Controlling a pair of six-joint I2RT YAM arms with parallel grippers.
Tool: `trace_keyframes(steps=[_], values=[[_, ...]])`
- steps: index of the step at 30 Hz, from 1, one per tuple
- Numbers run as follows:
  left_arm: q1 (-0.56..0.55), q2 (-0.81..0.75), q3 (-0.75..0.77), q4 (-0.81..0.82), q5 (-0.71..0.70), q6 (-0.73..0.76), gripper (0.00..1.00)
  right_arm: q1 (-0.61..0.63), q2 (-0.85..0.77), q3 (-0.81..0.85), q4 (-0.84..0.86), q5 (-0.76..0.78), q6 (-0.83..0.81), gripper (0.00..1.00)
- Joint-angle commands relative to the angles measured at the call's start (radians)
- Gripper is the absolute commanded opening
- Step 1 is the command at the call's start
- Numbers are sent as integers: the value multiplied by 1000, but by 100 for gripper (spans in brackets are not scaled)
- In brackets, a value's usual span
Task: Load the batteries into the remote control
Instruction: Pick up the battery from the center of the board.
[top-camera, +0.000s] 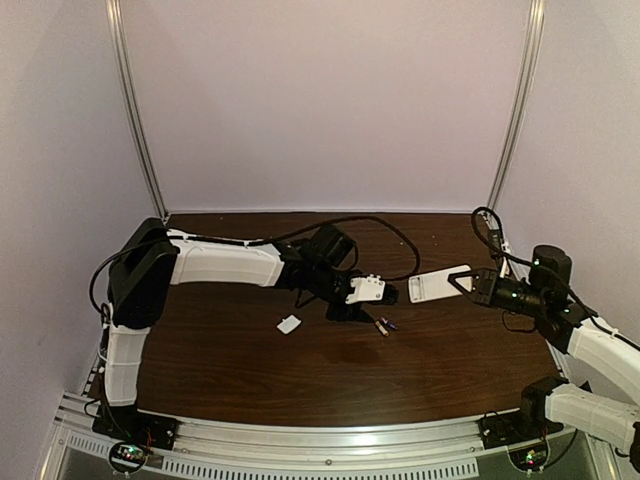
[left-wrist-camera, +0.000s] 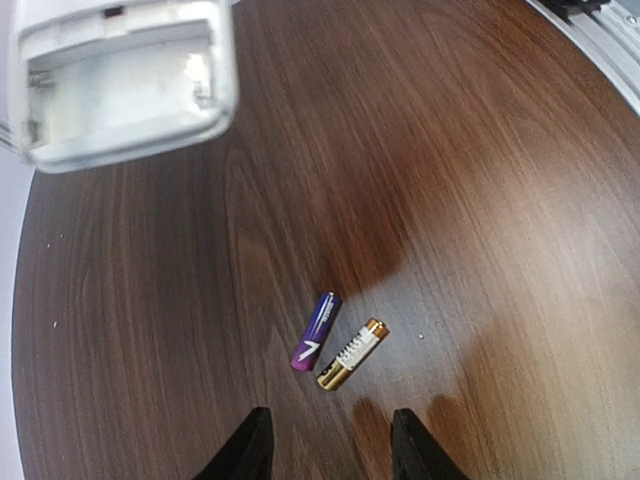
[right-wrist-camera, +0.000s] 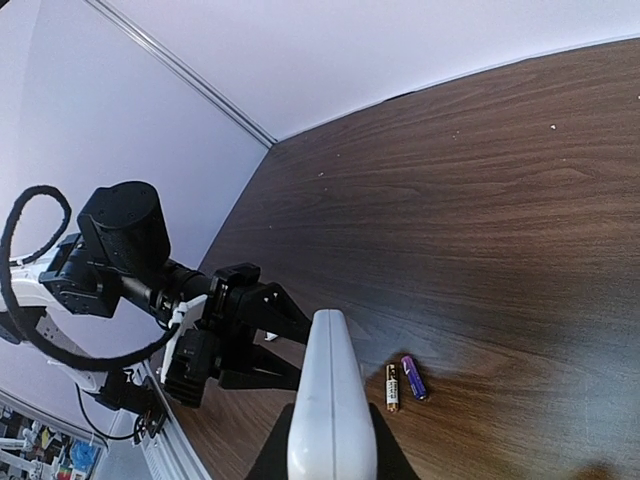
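Left pincer (left-wrist-camera: 332, 450) part-open, empty, poised near both batteries (left-wrist-camera: 338, 343) on counter (left-wrist-camera: 500, 200). Right pincer (top-camera: 463, 283) clamps remote control (left-wrist-camera: 120, 85), batt. compt open & bare. Nothing loaded yet; 2 cells outstanding.

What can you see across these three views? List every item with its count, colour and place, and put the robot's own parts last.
remote control: one, white, held off the table right of centre; the battery compartment is open and empty
purple battery: one, purple, lying on the table near the middle
gold battery: one, gold and white, lying close beside the purple battery
small white piece: one, white, flat on the table left of the purple battery
table: one, dark brown wood grain
cable: one, black, looping over the table's far side
left gripper: one, black fingers, open, close to the two cells
right gripper: one, black, shut on the remote control's end
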Motion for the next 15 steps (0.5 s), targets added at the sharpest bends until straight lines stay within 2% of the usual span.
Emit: trace_keyframes(steps=[1, 4, 8, 15], values=[[-26, 71, 86, -107, -20, 94, 40, -7, -25, 59, -44, 54, -17, 0], [-36, 114, 145, -134, -47, 117, 35, -10, -25, 73, -64, 73, -34, 0], [-44, 183, 250, -205, -71, 131, 34, -22, -28, 72, -84, 72, -34, 0], [-53, 231, 318, -244, -85, 161, 32, -42, -27, 72, -86, 57, -33, 0]])
